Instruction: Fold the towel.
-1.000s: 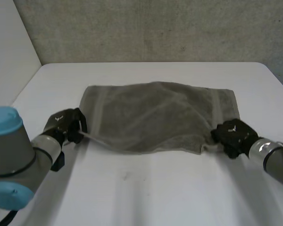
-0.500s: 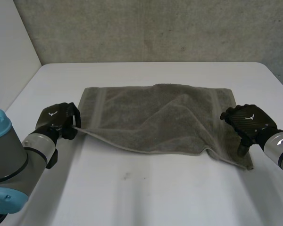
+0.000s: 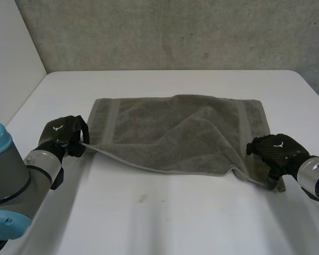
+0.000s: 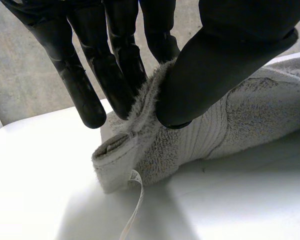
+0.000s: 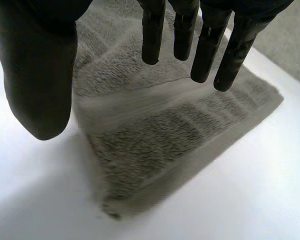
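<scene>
White table [image 3: 165, 223], grey wall behind. Left hand [image 3: 61, 137]: thumb and fingers pinched on the near corner of the towel [image 3: 181, 133], with the corner raised just off the table. Towel runs between the hands, spread in what looks like a single layer, with a diagonal ridge across the middle and the near edge slightly lifted. Right hand [image 3: 276, 151]: fingers straight, thumb apart, gripping nothing; the other near corner lies flat just under its fingertips. Judgement: no fold made yet; the whole fold remains.
</scene>
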Motion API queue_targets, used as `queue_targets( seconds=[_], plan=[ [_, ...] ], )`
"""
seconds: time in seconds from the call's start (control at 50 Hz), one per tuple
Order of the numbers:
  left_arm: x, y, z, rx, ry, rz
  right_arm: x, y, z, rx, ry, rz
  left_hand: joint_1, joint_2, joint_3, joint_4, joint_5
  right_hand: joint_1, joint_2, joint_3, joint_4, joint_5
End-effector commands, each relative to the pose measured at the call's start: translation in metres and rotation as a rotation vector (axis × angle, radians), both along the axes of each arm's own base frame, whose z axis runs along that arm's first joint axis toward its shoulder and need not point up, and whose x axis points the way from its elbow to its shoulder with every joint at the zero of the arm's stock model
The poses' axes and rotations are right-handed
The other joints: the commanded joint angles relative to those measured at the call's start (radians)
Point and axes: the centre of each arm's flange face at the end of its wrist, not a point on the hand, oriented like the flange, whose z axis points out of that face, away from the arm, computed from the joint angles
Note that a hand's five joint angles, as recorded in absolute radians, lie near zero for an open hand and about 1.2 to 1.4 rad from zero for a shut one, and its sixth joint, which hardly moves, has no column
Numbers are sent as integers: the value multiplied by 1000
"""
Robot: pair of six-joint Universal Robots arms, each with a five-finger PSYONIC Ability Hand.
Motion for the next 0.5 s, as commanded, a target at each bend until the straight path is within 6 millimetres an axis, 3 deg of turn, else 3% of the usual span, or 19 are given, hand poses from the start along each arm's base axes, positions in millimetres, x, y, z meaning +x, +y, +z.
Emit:
queue_targets(
  seconds=[0.02, 0.16, 0.5],
  plan=[
    [5, -4, 1, -3, 1, 20, 2, 3, -6, 99, -121, -69, 198, 178, 178, 177, 188, 27, 64, 39, 25, 9],
    [7, -5, 1, -3, 1, 24, 5, -1, -22, 151, -174, -99, 198, 178, 178, 177, 188, 109, 146, 121, 107, 91],
    [9, -6, 3, -8, 2, 30, -2, -21, -30, 44, -135, -163, 198, 178, 178, 177, 188, 391, 428, 403, 389, 373]
  ],
)
